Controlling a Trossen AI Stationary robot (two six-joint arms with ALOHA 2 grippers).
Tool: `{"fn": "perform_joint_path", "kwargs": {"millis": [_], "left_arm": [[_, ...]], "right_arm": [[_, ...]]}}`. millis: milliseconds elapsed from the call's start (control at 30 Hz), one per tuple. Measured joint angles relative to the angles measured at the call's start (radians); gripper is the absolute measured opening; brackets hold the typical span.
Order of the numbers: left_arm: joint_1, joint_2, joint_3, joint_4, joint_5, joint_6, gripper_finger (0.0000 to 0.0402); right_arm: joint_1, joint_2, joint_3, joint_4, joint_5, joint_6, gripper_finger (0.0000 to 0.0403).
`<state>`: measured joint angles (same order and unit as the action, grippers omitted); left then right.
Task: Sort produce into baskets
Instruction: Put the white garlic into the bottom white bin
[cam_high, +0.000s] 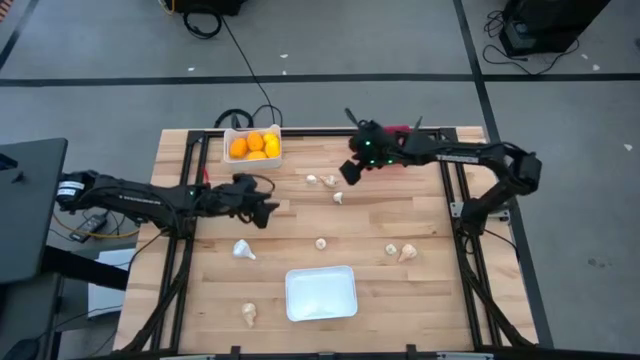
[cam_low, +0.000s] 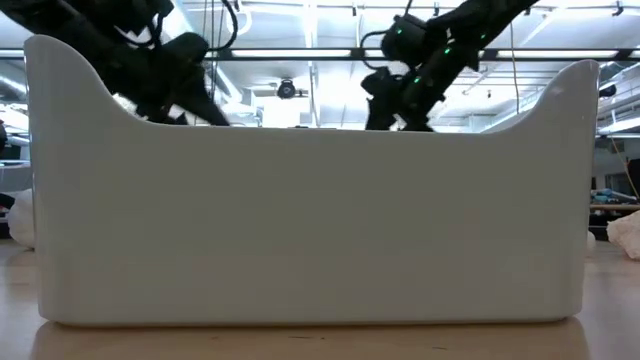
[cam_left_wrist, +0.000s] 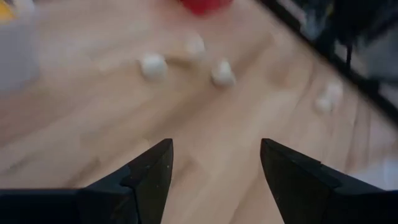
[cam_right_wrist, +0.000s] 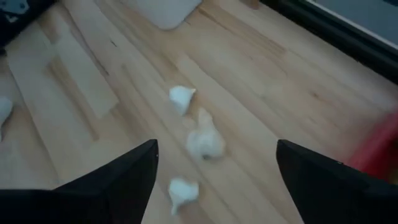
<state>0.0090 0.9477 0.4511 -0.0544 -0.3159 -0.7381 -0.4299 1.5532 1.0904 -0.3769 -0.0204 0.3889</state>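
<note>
At the far left of the table stands the deep white bin (cam_high: 252, 146), already filled with orange fruits (cam_high: 253, 144). Just near of it the left gripper (cam_high: 268, 211) hangs over bare wood with its fingers (cam_left_wrist: 151, 177) moderately apart and nothing between them. The closest garlic bulb to it (cam_high: 243, 250) lies a little nearer and to its left, so a short drop onto that bulb looks like the sensible pick.

In the middle, three garlic bulbs (cam_right_wrist: 203, 142) sit clustered close together on the far part of the table. They are so close that fingers coming down on one would likely nudge another, so I would take the outermost first.

The right gripper (cam_high: 349, 171) hovers just right of this cluster, jaws spread wide and empty, beside the red bin (cam_high: 398, 130) at the far edge. Another deep white bin (cam_high: 320, 293) waits empty at the near middle, the likely home for the garlic.

More bulbs (cam_high: 399, 251) lie to the right, and one (cam_high: 248, 315) sits near the front left. The wood between the arms is open, but the table's black frame rails run close along both sides.
</note>
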Motion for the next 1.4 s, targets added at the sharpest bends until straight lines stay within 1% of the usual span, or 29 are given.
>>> {"fn": "perform_joint_path", "kwargs": {"millis": [133,267,367,433,600,700,800,900,1167,1400], "left_arm": [[0.026,-0.001,0.037,0.013,0.001,0.064,0.0244],[0.03,-0.001,0.064,0.014,0.027,0.131,0.0243],[0.03,-0.001,0.067,0.014,0.053,0.139,0.0243],[0.03,-0.001,0.067,0.025,0.076,0.15,0.0243],[0.027,-0.001,0.067,0.04,0.08,0.13,0.0243],[0.027,-0.001,0.067,0.041,0.08,0.129,0.0243],[0.027,-0.001,0.067,0.047,0.081,0.136,0.0243],[0.027,-0.001,0.067,0.055,0.081,0.155,0.0243],[0.035,0.0,0.067,0.064,0.073,0.183,0.0243],[0.038,0.0,0.067,0.063,0.065,0.186,0.0243]], "right_arm": [[0.003,0.095,0.001,0.055,-0.006,-0.001,0.0326],[-0.004,0.189,0.001,0.07,-0.099,-0.04,0.0313],[-0.002,0.246,0.001,0.104,-0.154,-0.112,0.0305],[0.0,0.27,0.0,0.135,-0.158,-0.144,0.0303],[-0.003,0.293,0.0,0.225,-0.146,-0.213,0.0301],[-0.008,0.308,0.003,0.238,-0.123,-0.244,0.0301],[-0.018,0.318,0.004,0.223,-0.142,-0.244,0.0293],[-0.021,0.328,0.006,0.223,-0.152,-0.25,0.0271],[-0.017,0.358,0.006,0.225,-0.199,-0.252,0.0181],[-0.017,0.361,0.005,0.247,-0.195,-0.244,0.0111]]}}
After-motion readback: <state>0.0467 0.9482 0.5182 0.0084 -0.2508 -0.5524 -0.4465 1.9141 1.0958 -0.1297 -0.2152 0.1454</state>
